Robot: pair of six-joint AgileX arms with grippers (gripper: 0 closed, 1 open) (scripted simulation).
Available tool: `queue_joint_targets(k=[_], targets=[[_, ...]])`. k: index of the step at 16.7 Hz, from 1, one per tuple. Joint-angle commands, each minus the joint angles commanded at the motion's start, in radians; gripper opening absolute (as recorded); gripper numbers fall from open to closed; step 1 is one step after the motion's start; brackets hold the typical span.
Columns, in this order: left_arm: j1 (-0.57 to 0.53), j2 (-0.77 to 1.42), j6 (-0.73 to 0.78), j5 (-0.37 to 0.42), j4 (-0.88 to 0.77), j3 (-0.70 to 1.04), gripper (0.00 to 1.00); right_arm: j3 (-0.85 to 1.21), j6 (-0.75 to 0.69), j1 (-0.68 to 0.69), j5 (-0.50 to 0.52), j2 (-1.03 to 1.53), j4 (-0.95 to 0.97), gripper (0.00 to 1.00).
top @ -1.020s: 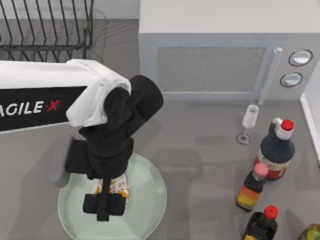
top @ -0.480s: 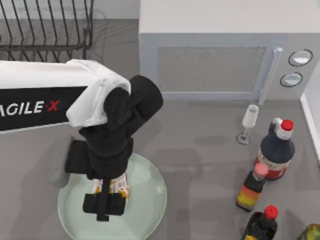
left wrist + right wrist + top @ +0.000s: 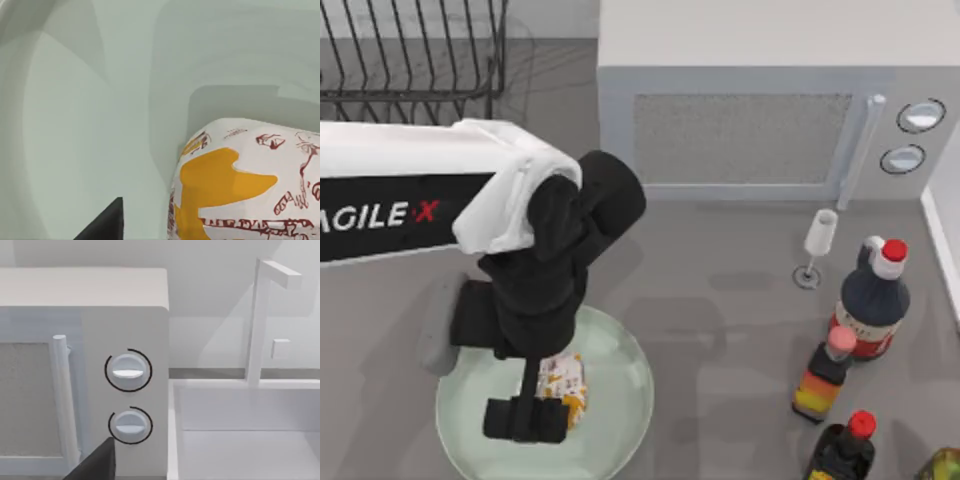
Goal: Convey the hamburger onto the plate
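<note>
Hamburger (image 3: pixel 563 381): lying on the plate (image 3: pixel 620 400), at the desk's left. Left pincer (image 3: pixel 525 420): just beside it over the plate, fingers parted, holding nothing. Delivery appears done; only withdrawal remains.

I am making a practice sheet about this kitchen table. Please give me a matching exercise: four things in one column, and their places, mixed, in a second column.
Things:
1. hamburger
2. microwave
3. wine glass
4. dish rack

Places:
A. far left corner of the table
B. on the plate
C. standing in front of the microwave handle
D. at the back, right of the rack

Pairs: 1-B, 2-D, 3-C, 4-A
</note>
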Motion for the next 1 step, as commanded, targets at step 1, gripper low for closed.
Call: queue_joint_targets(k=[1], targets=[[0.000, 0.000, 0.000, 0.000, 0.000, 0.000, 1.00, 0.000, 0.000, 0.000, 0.000, 0.000, 0.000, 1.00]])
